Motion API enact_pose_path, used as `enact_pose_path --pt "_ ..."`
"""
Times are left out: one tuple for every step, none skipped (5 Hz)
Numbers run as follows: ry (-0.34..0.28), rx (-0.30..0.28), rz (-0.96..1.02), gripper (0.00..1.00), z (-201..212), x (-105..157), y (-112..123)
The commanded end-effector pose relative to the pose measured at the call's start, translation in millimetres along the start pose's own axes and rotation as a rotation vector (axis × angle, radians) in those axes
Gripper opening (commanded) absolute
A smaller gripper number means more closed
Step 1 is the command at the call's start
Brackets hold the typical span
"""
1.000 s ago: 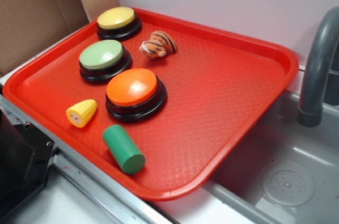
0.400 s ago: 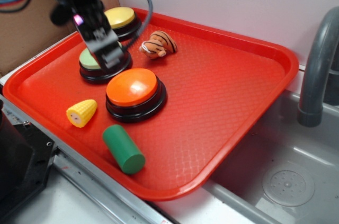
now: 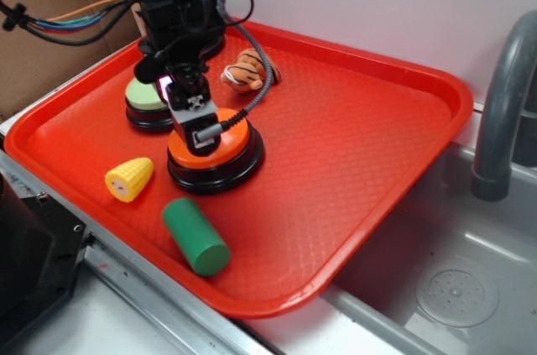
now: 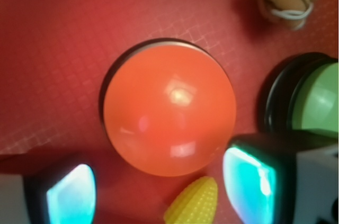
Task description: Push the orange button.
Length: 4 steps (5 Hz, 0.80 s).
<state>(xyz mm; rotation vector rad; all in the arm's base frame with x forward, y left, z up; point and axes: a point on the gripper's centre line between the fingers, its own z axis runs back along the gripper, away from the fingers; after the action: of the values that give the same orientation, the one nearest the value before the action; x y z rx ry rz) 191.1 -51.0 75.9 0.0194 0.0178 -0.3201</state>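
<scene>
A: Where's the orange button point(image 3: 225, 138)?

B: On the red tray point(image 3: 361, 162), btw the green button point(image 3: 144, 96) & the green cylinder point(image 3: 130, 179). The hand point(image 3: 201, 138) hangs right over it.

A: Hand holding anything?

B: No, fingers point(image 4: 249, 179) are spread apart w/ nothing in them.

A: Will it be hard to push?

B: Prob not. Top looks hard, shiny, maybe slippy. Don't grab it. Press down on the middle.

end effector point(image 3: 199, 130) | over orange button point(image 3: 225, 147) | red tray point(image 3: 361, 154)
</scene>
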Motion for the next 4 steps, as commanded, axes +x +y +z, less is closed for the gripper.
enact_pose_path --pt "-0.053 0.005 -0.007 1.0 11 7 -1" --pt "-0.015 -0.034 -0.007 1.0 -14 16 -1" --pt "0.006 -0.054 -0.032 1.0 -28 22 -2" --pt "0.005 -0.051 -0.013 1.0 -20 18 -1"
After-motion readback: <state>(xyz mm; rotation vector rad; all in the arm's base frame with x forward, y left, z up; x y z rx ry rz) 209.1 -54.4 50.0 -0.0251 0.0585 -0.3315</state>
